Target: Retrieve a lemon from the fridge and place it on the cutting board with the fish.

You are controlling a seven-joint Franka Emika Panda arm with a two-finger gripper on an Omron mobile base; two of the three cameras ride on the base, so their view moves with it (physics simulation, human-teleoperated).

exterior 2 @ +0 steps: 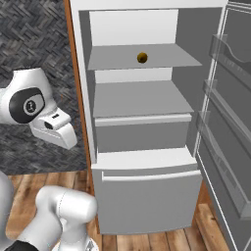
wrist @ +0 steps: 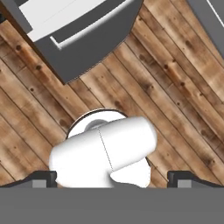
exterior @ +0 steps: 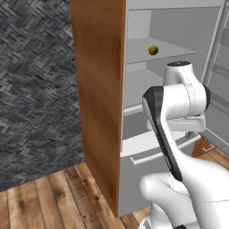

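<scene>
Lemon (exterior 2: 142, 58): sits alone on the upper shelf of the open fridge (exterior 2: 139, 98), toward the front edge.
Handling: likely light, firm and round, so it may roll; best pinched across its middle from the near side.
Gripper (wrist: 112, 178): fingertips (wrist: 43, 178) spread wide, holding nothing, pointing down at the floor.
Shelf (exterior 2: 162, 59): pale grey, flat, smooth.
Room: plank wood floor (wrist: 175, 100), woven dark wall (exterior: 31, 89) left, fridge door (exterior 2: 230, 122) swung right.
</scene>
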